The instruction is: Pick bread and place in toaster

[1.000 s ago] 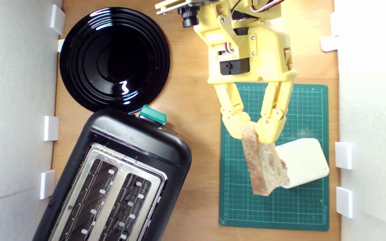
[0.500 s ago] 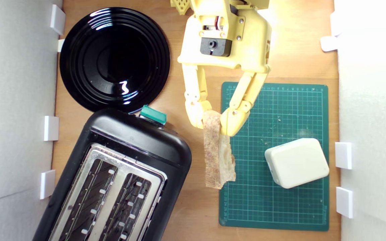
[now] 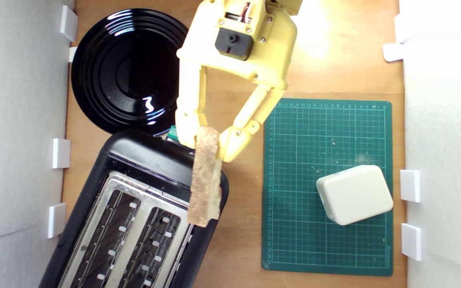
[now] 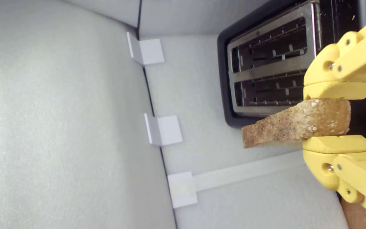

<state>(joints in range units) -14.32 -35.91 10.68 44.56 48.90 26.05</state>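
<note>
My yellow gripper (image 3: pixel 207 145) is shut on the bread (image 3: pixel 205 176), a slice with a tan-brown crust held on edge. It hangs in the air over the black toaster's (image 3: pixel 142 160) right-hand edge in the exterior view, just right of the two slots in the silver top plate (image 3: pixel 134 224). The teal-green lever knob (image 3: pixel 172 132) peeks out behind the left finger. The wrist view shows the bread (image 4: pixel 297 125) clamped between both yellow fingertips (image 4: pixel 335 144), with the toaster (image 4: pixel 224 79) and its slots beyond it.
A round glossy black plate (image 3: pixel 134 68) lies at the back left of the exterior view. A green cutting mat (image 3: pixel 294 224) on the right carries a cream rounded block (image 3: pixel 354 194). White foam walls with small white brackets (image 3: pixel 61 153) border the wooden table on both sides.
The gripper carried the bread leftward in the exterior view, from above the mat beside the cream block to above the toaster's right edge. The slice turned more edge-on.
</note>
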